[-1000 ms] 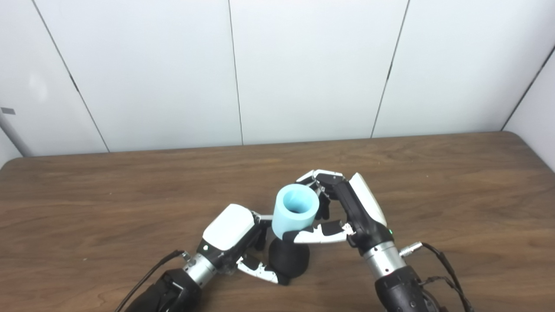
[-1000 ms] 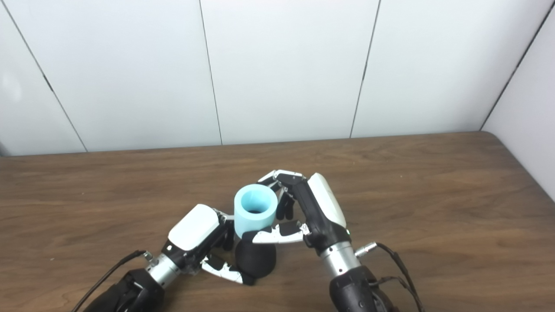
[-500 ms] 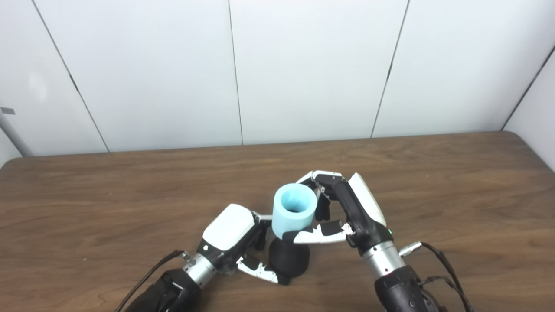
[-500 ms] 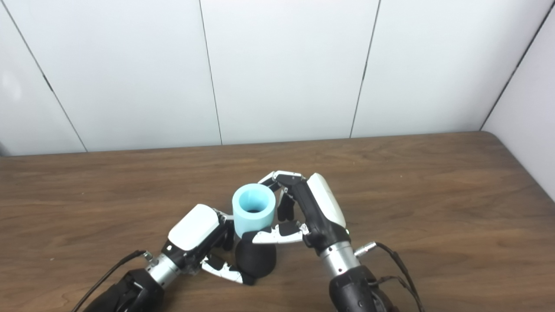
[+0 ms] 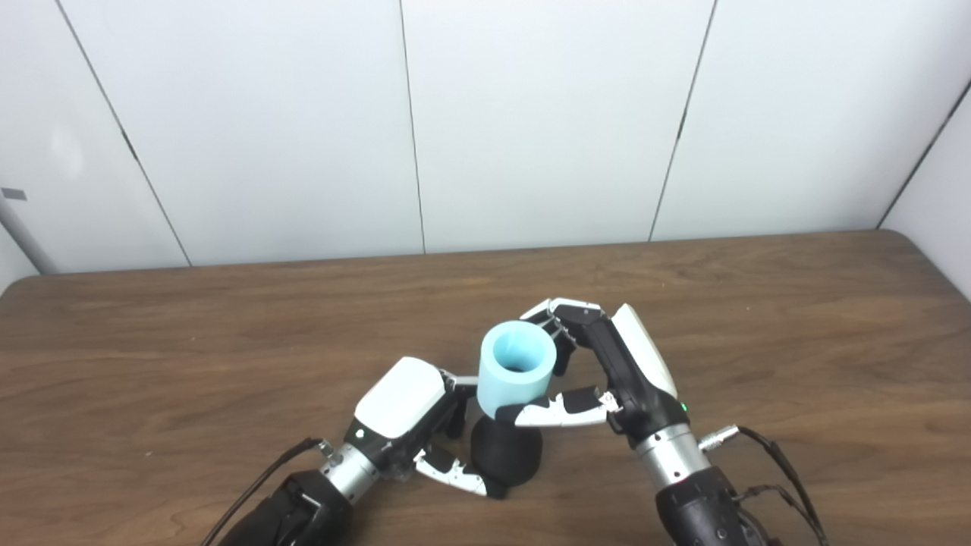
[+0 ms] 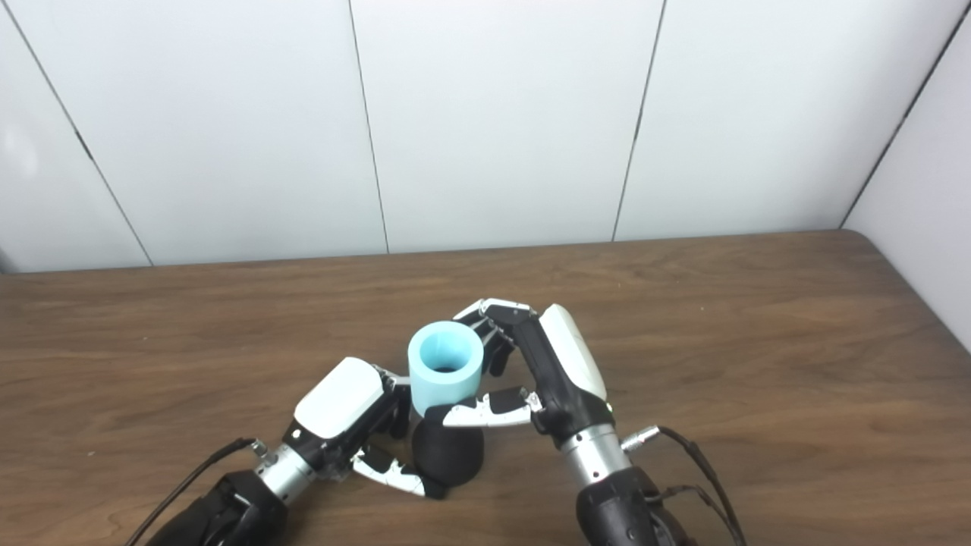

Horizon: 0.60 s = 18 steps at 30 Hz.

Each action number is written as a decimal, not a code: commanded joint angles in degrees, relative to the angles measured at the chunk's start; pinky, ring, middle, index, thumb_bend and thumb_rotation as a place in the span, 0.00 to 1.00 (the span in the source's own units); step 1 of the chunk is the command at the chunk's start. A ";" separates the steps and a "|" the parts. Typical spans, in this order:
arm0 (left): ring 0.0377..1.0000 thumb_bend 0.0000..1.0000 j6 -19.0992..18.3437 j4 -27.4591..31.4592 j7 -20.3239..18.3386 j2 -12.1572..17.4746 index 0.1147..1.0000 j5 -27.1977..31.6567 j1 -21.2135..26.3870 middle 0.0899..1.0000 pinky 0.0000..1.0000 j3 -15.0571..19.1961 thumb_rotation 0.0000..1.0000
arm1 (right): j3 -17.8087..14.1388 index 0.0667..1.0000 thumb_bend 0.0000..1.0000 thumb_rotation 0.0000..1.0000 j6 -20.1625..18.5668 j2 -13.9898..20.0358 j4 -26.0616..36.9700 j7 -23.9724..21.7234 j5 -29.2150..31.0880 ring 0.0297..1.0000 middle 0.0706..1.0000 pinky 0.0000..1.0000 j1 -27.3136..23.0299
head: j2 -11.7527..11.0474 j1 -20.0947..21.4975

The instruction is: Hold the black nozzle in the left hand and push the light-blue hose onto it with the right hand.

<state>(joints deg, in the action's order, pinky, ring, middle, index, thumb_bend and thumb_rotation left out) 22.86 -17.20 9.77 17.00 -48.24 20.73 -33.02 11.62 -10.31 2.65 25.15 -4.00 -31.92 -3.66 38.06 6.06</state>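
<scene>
A rounded black nozzle (image 5: pixel 506 455) stands on the wooden table (image 5: pixel 152 364) near its front edge. My left hand (image 5: pixel 406 417) is shut on it from the left, thumb curled under its front. A short, thick light-blue hose (image 5: pixel 516 368) sits upright on top of the nozzle, its open end facing up. My right hand (image 5: pixel 607 371) is shut on the hose from the right, fingers behind it and thumb across its lower front. The joint between hose and nozzle is hidden by the thumb.
White wall panels (image 5: pixel 531 114) rise behind the table's far edge. A cable (image 5: pixel 774 462) trails from the right wrist, another cable (image 5: pixel 258 481) from the left wrist. Bare wood lies left, right and behind the hands.
The right hand's fingers have shifted slightly around the hose, which stays on the nozzle. The left hand and nozzle have not moved.
</scene>
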 commanded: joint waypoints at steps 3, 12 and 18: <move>0.33 0.52 0.31 -5.39 -1.74 -0.66 0.46 -1.74 -8.26 0.35 0.29 -3.99 0.00 | -0.99 0.49 0.72 0.15 -1.00 -0.64 0.56 0.48 0.07 0.42 0.45 0.35 -0.24 | 0.08 0.02; 0.31 0.51 -0.12 -5.07 -2.25 -0.63 0.46 -1.82 -8.33 0.35 0.28 -4.13 0.00 | -0.76 0.57 1.00 0.34 -3.83 -0.67 1.42 -0.47 -0.50 0.51 0.53 0.42 -0.28 | 0.14 0.01; 0.31 0.51 0.25 -5.50 -1.86 -0.65 0.46 -1.90 -8.21 0.35 0.28 -4.27 0.00 | -0.23 0.59 1.00 0.37 -3.71 -0.13 1.36 -0.28 -1.27 0.53 0.55 0.43 -0.37 | 0.14 -0.01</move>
<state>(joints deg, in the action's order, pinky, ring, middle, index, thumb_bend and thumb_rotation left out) 22.83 -17.05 9.78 17.06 -48.24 20.73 -33.15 11.37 -15.21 2.64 25.09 -4.74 -32.63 -2.51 38.14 5.98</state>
